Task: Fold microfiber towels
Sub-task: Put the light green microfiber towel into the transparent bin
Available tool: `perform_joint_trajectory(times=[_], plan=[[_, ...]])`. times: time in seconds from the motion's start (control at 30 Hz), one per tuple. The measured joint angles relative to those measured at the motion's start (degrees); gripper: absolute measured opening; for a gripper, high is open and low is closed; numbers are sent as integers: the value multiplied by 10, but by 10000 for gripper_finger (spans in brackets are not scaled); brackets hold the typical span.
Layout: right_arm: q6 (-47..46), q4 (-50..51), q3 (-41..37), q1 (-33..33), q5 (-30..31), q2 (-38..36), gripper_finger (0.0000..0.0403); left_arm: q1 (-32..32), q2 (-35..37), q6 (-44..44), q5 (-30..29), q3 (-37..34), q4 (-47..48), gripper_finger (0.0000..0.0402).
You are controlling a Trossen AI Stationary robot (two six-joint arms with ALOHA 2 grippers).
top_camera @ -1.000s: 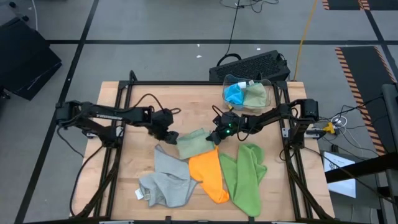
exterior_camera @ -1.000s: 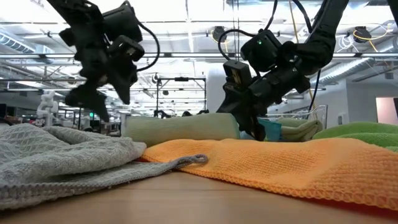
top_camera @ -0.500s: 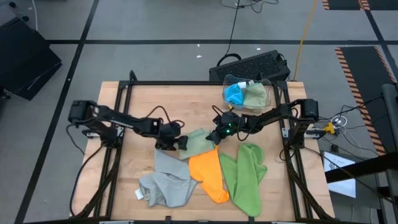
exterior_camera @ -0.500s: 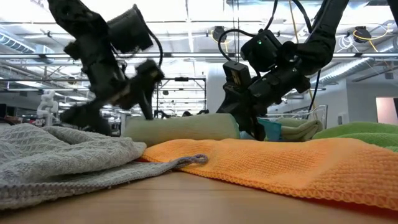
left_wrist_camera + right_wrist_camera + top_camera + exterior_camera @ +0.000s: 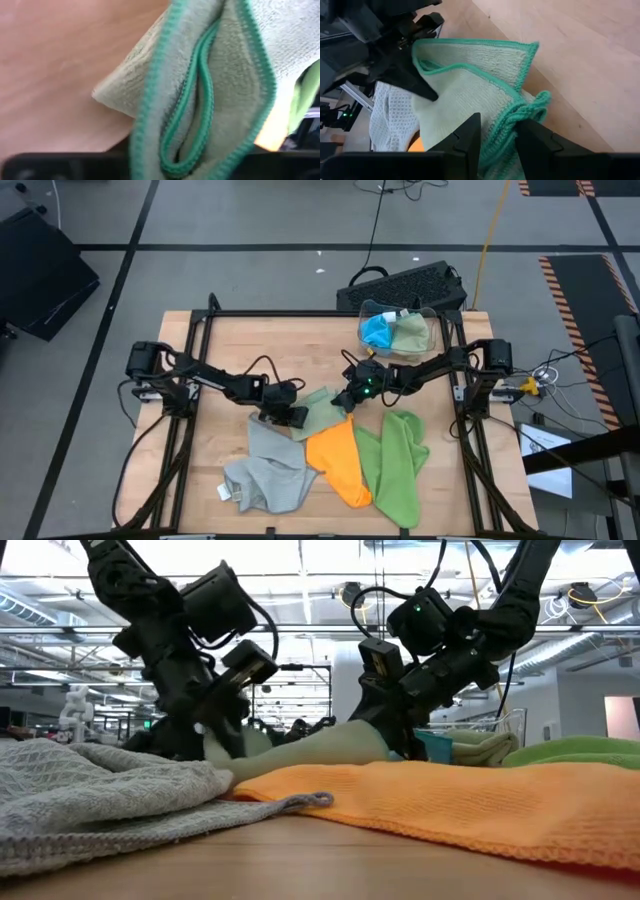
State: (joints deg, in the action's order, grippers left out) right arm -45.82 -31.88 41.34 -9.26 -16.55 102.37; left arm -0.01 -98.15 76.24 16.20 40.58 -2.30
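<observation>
- Work surface: a light wooden table top [image 5: 225, 350] inside a black metal frame, seen from above with both dark arms reaching toward its middle.
- Sage-green microfiber towel with a darker green stitched hem [image 5: 318, 408]: it lies at the middle of the table, folded over on itself, between the two grippers; in the low view [image 5: 330, 745] it slopes up from the left gripper's side to the right gripper's side.
- Left gripper [image 5: 290, 414]: low over the table at the towel's end nearer the left edge, fingers closing on the layered hem, which fills the left wrist view [image 5: 210, 95].
- Right gripper [image 5: 345, 398]: at the towel's opposite end, nearer the far right corner, fingers part open around a bunched edge of the same towel [image 5: 495, 122].
- Grey waffle-weave microfiber towel with a small white tag [image 5: 268, 472]: crumpled near the front edge, left of centre.
- Orange microfiber towel [image 5: 337, 461]: just beside the grey one, its upper end touching the sage-green towel.
- Lime-green microfiber towel [image 5: 395, 463]: crumpled toward the front right corner, touching the orange towel.
- Clear plastic bin [image 5: 425, 320]: at the far right corner, holding a bright blue cloth [image 5: 377, 331] and a pale green cloth [image 5: 408, 333].
</observation>
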Motion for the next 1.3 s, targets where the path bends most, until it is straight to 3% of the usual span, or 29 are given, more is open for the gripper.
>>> perform_joint_trajectory(times=[0.13,0.27,0.43,0.63,0.8,0.97,1.13,1.3], plan=[[-4,3,0,0,-16,-3,107,0,0,-37,-11,1,-17,20],[-3,38,0,0,-28,-35,107,0,9,-53,-23,0,-12,20],[7,180,1,-5,27,-131,117,1,60,-75,-42,-1,15,12],[2,320,2,-9,28,-245,171,12,143,-149,-65,-1,69,12],[7,388,74,-8,28,-294,213,33,214,-212,-45,0,115,12],[79,434,225,-15,9,-263,221,46,259,-293,-10,30,193,12],[211,474,382,-26,-61,-162,233,46,265,-376,39,95,293,12],[310,501,475,-31,-103,-62,274,45,264,-424,53,159,392,12]])
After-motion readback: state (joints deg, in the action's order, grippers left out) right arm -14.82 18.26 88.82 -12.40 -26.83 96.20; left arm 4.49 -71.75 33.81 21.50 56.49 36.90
